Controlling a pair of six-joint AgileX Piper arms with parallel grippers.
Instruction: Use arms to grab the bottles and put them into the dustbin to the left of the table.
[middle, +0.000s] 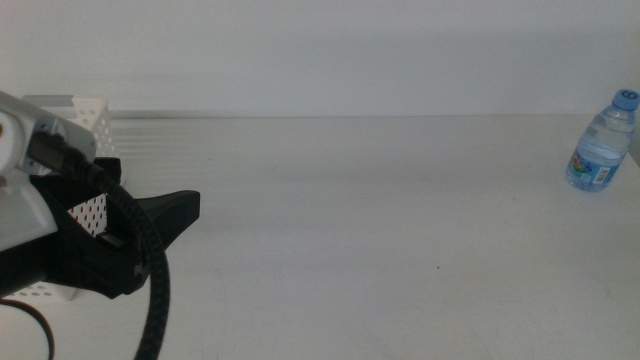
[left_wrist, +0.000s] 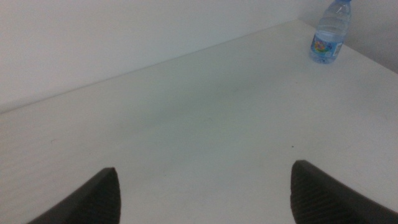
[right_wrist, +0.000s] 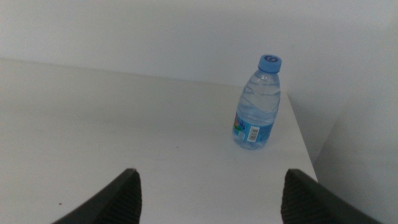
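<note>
A small water bottle (middle: 603, 141) with a blue cap and blue label stands upright at the table's far right edge. The left wrist view shows this bottle (left_wrist: 330, 33) far off, and in the right wrist view the bottle (right_wrist: 257, 104) stands closer, near the table corner. My left gripper (middle: 185, 207) sits at the left side just in front of the white perforated dustbin (middle: 88, 118), and its jaws are spread wide with nothing between them (left_wrist: 205, 193). My right gripper (right_wrist: 211, 199) is open and empty, short of the bottle; the right arm is outside the middle view.
The white table (middle: 380, 230) stretches between the left arm and the bottle. A thick black cable (middle: 150, 270) hangs from the left arm. The table's right edge (right_wrist: 305, 149) drops off just beyond the bottle.
</note>
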